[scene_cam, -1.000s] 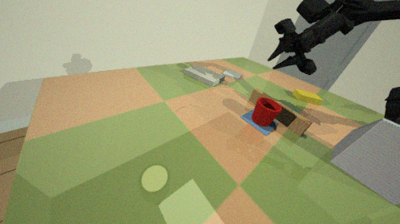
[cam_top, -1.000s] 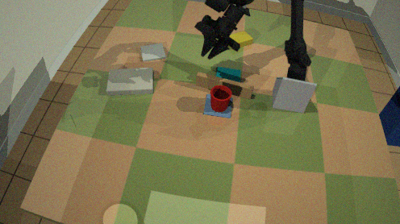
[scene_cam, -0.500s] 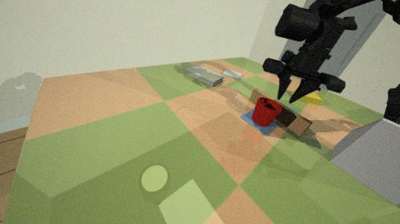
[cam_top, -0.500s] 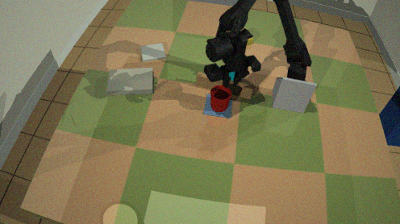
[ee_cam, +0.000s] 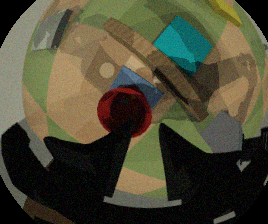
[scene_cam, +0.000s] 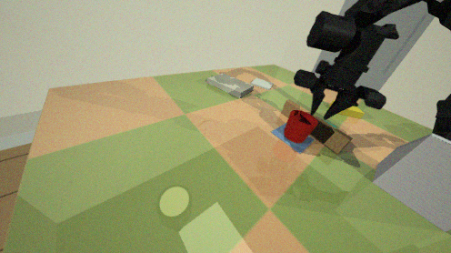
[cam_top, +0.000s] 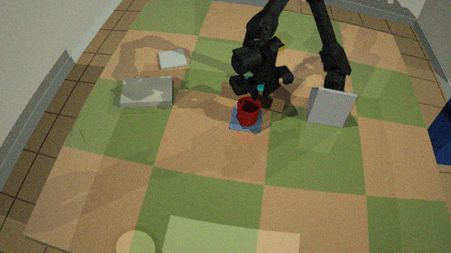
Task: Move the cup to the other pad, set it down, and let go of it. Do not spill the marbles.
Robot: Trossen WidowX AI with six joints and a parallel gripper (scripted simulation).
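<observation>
Cup [scene_cam: 299, 126] sits upright on the blue pad [scene_cam: 291, 139] near the middle of the checkered table [scene_cam: 114, 153], and you can see the gripper [scene_cam: 325, 113] poised just above its far rim. Your fingers stand partly apart with nothing between them; one tip seems to overlap the rim in the wrist view, though that picture is too blurred to confirm contact.
</observation>
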